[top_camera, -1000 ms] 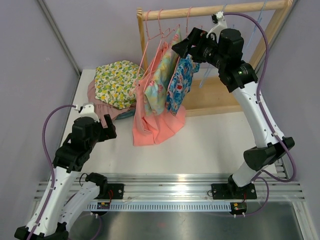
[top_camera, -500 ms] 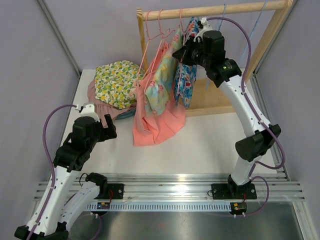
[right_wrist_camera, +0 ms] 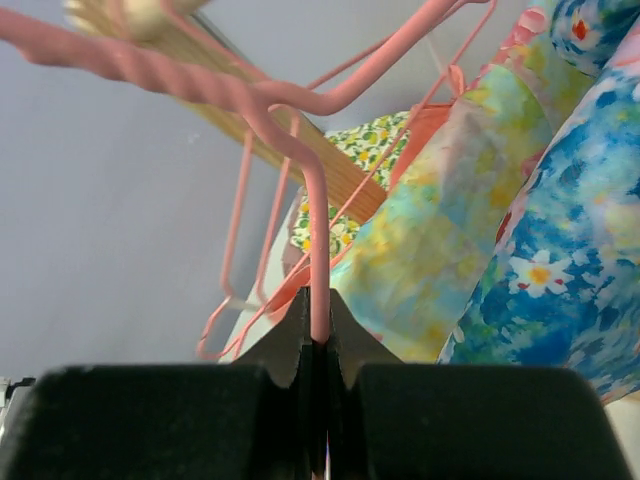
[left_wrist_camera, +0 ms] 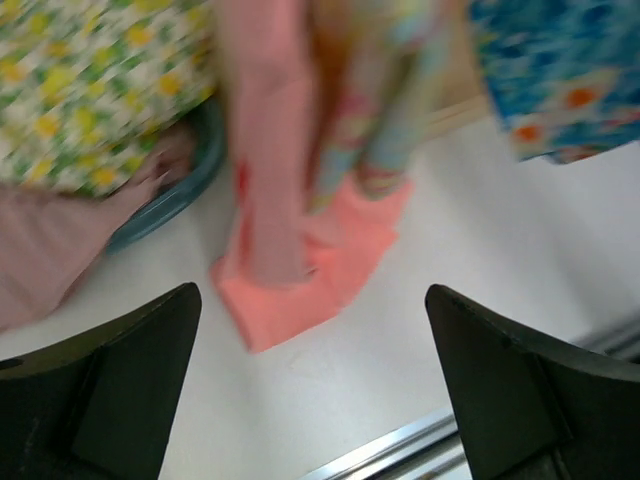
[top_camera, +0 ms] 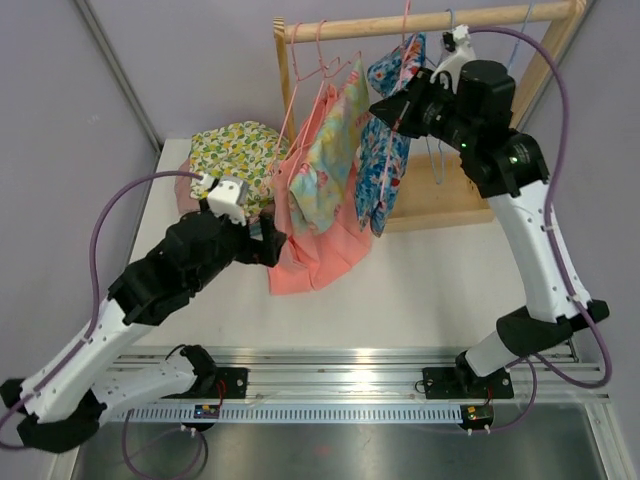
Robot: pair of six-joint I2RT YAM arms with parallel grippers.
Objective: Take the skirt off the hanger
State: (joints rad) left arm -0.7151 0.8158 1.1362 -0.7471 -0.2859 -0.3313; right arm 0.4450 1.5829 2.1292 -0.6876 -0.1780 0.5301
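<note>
The blue floral skirt (top_camera: 383,165) hangs from a pink hanger (right_wrist_camera: 318,250) on the wooden rail (top_camera: 430,18), at about 1 o'clock on the table (top_camera: 420,290) as we see it from the top camera. Its hem hangs clear of the tabletop.

We see the right gripper (top_camera: 383,108) raised beside the skirt's upper edge. In the right wrist view its jaws are pressed together on the hanger's wire stem, just below the twisted neck.

At 9 o'clock from the blue skirt, a pastel floral garment (top_camera: 325,160) and a coral pink garment (top_camera: 315,255) hang on other pink hangers. The coral hem trails onto the table.

The left gripper (top_camera: 272,240) is raised at about 10 o'clock, just beside the coral hem. Its jaws are spread wide and hold nothing.

A lemon-print cloth (top_camera: 228,165) lies heaped at 11 o'clock, well apart from the blue skirt.
</note>
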